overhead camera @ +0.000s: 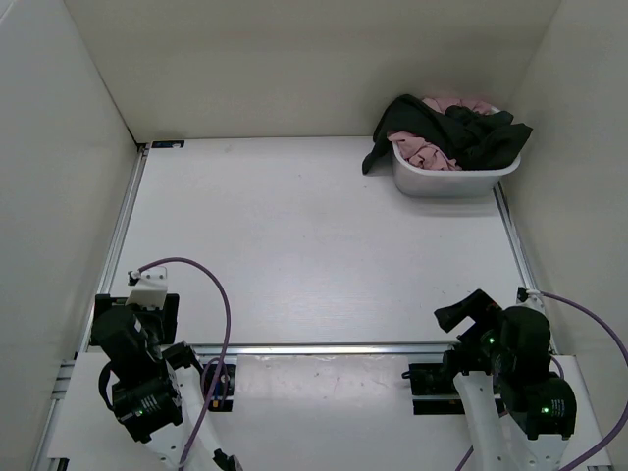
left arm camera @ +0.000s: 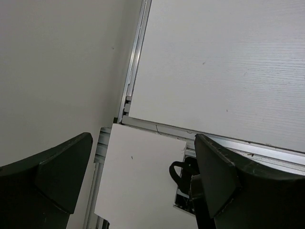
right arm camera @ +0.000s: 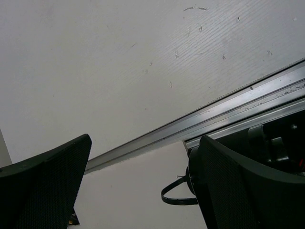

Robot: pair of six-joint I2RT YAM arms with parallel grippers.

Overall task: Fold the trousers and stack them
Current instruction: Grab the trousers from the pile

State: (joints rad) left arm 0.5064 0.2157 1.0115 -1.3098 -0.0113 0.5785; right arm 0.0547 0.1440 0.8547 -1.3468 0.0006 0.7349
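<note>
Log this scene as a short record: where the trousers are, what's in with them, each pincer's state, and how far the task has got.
trousers: crumpled in the basket, part hanging over its rim
basket: far right corner of the table
also in basket: pink garment
left pincer: open, empty, at the near edge
right pincer: open, empty, at the near edge
progress: nothing folded or stacked yet
</note>
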